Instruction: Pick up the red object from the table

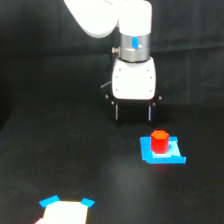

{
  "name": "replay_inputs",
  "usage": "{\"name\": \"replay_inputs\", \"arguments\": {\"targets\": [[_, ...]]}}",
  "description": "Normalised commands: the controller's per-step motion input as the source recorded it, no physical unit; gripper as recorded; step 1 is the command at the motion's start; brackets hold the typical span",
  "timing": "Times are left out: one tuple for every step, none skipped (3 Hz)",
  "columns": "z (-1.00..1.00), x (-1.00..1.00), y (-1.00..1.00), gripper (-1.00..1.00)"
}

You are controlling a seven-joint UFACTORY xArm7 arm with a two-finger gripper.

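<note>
Red object (159,141) sits on a blue patch (175,155) on the table (60,150), below the gripper (132,117) and slightly toward the exterior view's right. Fingers seem apart, holding nothing; grasping and lifting remain.

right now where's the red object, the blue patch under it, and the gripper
red object (159,141), exterior view, front face of the block
blue patch (172,158), exterior view, bare front edge
gripper (133,113), exterior view, midway between the two dark fingers

A: What is getting cut off?
B: Arm (107,17) running past the top edge; pale blue-cornered item (65,210) running off the near edge.
A: Blurred?
B: Gripper (133,112) fingers blending into black.
</note>
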Motion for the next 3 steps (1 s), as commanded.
{"name": "replay_inputs", "arguments": {"targets": [[-1.0, 0.52, -1.0, 0.92], [-1.0, 0.06, -1.0, 0.14], [0.13, 1.0, -1.0, 0.96]]}}
